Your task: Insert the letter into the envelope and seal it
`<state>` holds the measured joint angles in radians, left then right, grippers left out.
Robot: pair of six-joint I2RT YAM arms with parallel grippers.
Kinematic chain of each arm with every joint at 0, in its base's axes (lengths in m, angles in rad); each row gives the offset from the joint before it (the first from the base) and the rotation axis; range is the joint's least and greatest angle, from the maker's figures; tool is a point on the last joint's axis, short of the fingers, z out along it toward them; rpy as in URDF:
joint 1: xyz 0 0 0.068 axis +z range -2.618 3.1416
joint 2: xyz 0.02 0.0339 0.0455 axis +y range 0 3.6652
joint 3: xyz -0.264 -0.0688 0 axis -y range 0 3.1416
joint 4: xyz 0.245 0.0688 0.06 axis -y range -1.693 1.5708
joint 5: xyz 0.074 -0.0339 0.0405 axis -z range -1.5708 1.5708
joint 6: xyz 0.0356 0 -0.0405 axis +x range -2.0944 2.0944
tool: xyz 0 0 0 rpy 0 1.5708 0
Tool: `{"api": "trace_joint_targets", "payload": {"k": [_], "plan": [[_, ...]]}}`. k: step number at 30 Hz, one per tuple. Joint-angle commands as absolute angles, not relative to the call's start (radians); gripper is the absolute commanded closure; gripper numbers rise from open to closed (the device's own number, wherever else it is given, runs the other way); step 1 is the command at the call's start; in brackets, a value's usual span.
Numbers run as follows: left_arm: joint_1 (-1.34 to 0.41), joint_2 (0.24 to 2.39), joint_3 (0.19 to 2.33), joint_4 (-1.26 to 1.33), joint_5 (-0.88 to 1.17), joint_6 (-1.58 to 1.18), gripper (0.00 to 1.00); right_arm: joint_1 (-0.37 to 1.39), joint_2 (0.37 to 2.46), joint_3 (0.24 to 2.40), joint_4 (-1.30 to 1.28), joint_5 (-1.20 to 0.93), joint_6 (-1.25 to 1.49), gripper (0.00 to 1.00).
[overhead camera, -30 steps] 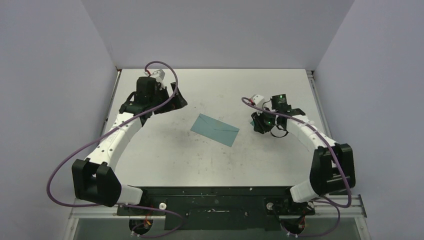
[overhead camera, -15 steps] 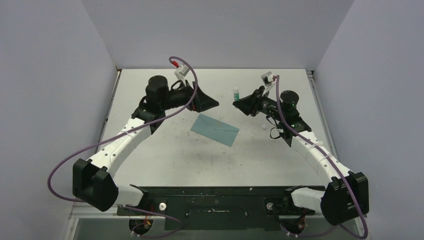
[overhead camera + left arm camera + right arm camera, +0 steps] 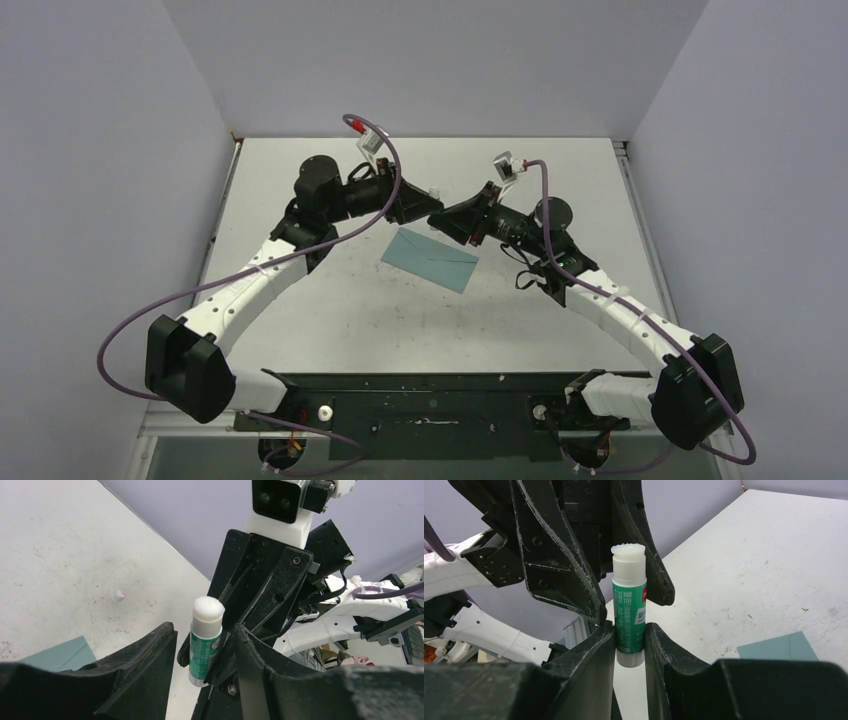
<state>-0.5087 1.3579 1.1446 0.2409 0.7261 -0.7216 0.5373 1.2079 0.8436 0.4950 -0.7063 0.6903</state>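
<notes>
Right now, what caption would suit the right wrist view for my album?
Right gripper clamps a green glue stick inside the open left gripper, teal envelope on the table beyond.

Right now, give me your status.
Right gripper shut on uncapped glue stick. Left gripper open, jaws straddling the stick, not gripping. Envelope flat on table, flap down; letter not in view.
</notes>
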Motion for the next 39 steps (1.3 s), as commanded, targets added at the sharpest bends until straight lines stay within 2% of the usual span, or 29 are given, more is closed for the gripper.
{"api": "trace_joint_targets", "payload": {"k": [1,10,11,14,16,17,21,23,26,33,39], "plan": [[-0.508,1.329,1.114,0.327,0.744,-0.742,0.58,0.552,1.203,0.833,0.604,-0.659,0.720,0.95],[-0.508,1.367,1.108,0.369,0.787,-0.798,0.77,0.563,1.206,0.834,0.634,-0.679,0.725,0.95],[-0.508,1.371,1.108,0.384,0.795,-0.807,0.80,0.563,1.208,0.834,0.632,-0.684,0.728,0.95],[-0.509,1.381,1.108,0.418,0.816,-0.837,1.00,0.563,1.208,0.838,0.634,-0.690,0.742,0.95],[-0.509,1.378,1.103,0.446,0.825,-0.855,1.00,0.563,1.205,0.842,0.632,-0.686,0.759,0.94],[-0.510,1.374,1.095,0.473,0.828,-0.870,1.00,0.563,1.205,0.844,0.625,-0.682,0.766,0.89],[-0.508,1.358,1.086,0.514,0.796,-0.928,1.00,0.565,1.181,0.835,0.561,-0.611,0.781,0.39],[-0.508,1.353,1.093,0.515,0.767,-0.953,1.00,0.565,1.162,0.801,0.598,-0.590,0.795,0.29],[-0.506,1.350,1.087,0.564,0.738,-1.007,1.00,0.569,1.140,0.738,0.713,-0.560,0.875,0.30],[-0.497,1.369,1.062,0.648,0.737,-1.094,1.00,0.572,1.139,0.637,0.952,-0.527,1.036,0.44],[-0.497,1.367,1.055,0.639,0.730,-1.091,1.00,0.574,1.167,0.647,0.995,-0.526,1.065,0.43]]}}
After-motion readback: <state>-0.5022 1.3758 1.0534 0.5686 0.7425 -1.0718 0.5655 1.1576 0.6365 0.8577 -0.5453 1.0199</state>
